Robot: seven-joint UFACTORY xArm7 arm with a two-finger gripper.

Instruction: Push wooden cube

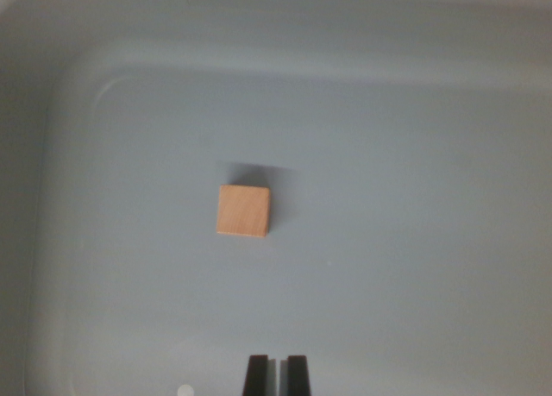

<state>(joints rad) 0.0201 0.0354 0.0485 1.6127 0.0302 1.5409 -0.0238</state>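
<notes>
The wrist view is looking straight down into a pale grey-blue tray with rounded corners, its raised wall running along the top and down the wrist view's left. A small wooden cube is sitting on the flat floor of the tray, a little left of the middle of the picture, well apart from both visible walls. Its light tan top face is showing faint grain, and it is lying nearly square to the picture, turned only slightly. A soft dark shadow is falling just beyond its upper edge and toward the wrist view's right. The tool is poking in at the bottom edge of the picture, where two dark fingertips are showing side by side with only a thin pale gap between them, so the jaws are standing narrow, almost together, and holding nothing. The tool is sitting below the cube in the picture and slightly to the wrist view's right of it, clearly apart from it, with bare tray floor lying between the two. A small white spot is showing on the floor near the bottom edge, to the wrist view's left of the fingertips; what it is cannot be told. The picture is soft and a little blurred, so finer detail on the cube's sides is not readable.
</notes>
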